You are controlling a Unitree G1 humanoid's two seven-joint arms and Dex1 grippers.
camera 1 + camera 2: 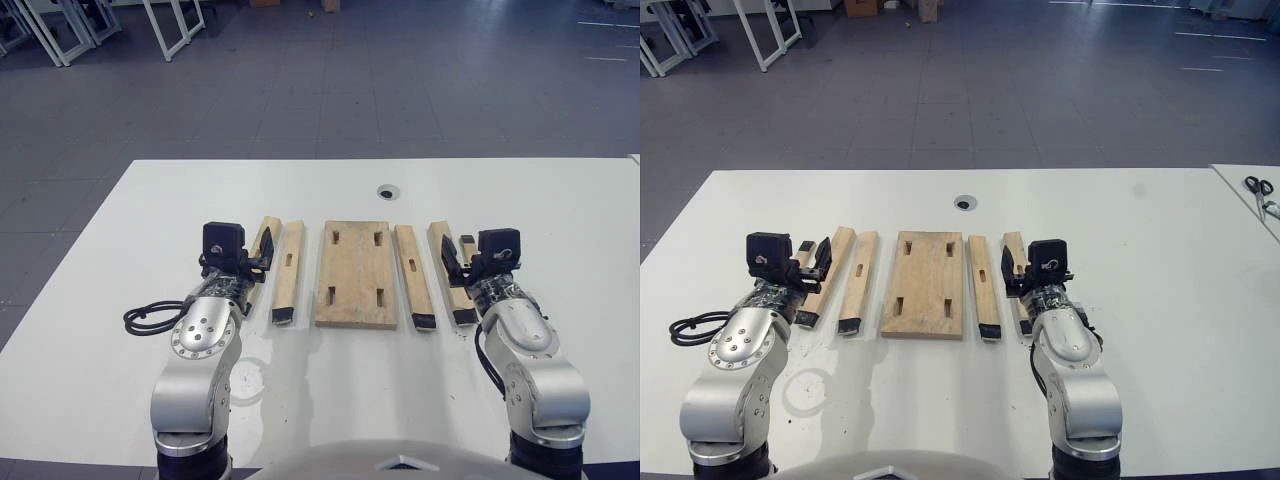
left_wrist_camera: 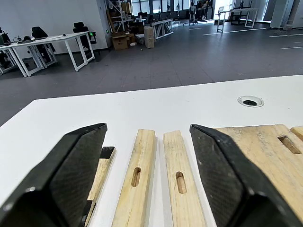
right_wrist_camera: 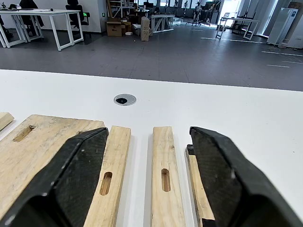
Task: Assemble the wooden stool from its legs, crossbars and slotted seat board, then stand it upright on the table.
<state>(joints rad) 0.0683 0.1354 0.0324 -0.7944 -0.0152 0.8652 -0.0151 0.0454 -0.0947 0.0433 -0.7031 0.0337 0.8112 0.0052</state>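
Gaping wide and empty, left pincer (image 2: 147, 142) and right pincer (image 3: 147, 142) flank the seat board (image 1: 356, 273), well inside the table (image 1: 150, 220) edges.

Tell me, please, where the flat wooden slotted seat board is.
The wooden seat board lies centre-frame in the left eye view, between the left inner wooden leg and the right inner wooden leg.
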